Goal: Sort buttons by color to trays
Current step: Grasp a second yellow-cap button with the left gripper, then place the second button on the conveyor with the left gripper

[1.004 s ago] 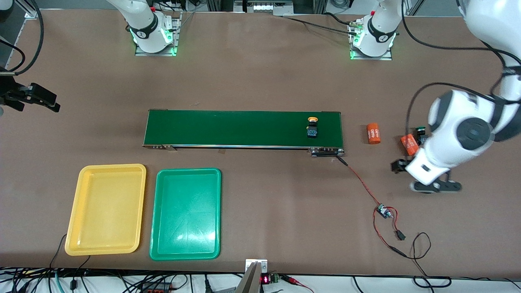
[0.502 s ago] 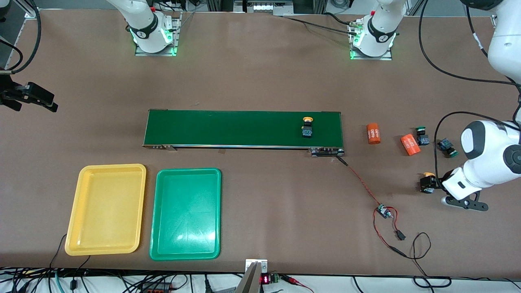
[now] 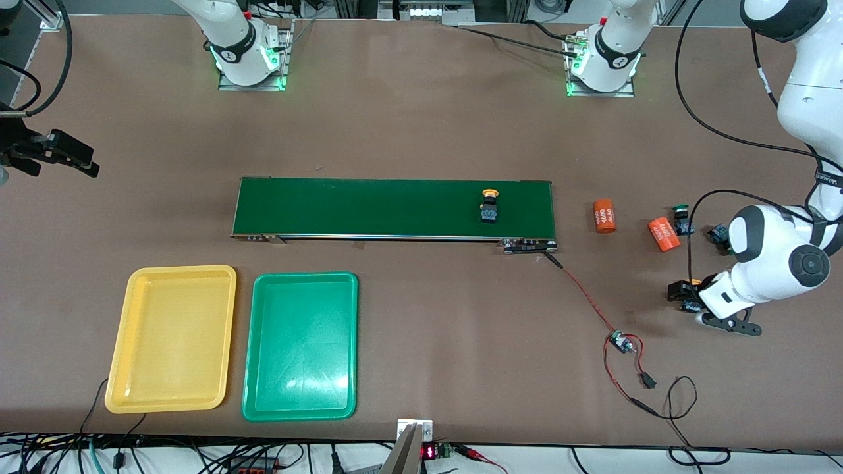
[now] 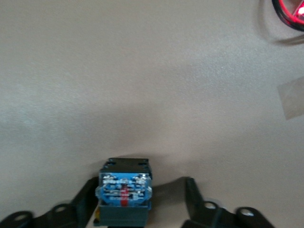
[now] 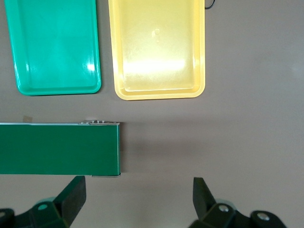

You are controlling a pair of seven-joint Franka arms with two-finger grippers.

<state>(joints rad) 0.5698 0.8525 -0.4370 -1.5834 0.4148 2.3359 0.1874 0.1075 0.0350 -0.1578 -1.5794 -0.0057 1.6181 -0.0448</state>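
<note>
Yellow-capped button (image 4: 124,194), cap partly hidden, against one finger (image 4: 85,199) of the mostly open left gripper (image 4: 137,202); right gripper (image 5: 137,197) wide open.

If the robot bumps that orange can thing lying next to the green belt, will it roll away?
Probably, yes. The orange cylinder lies on its round side on the flat table, so a nudge across its length would likely set it rolling. Pushed end-on, it would more likely slide. It looks small and stiff, so it probably would not squash.

High front camera faces the robots, wrist cameras look straight down, right wrist shares trays (image 5: 156,47)
</note>
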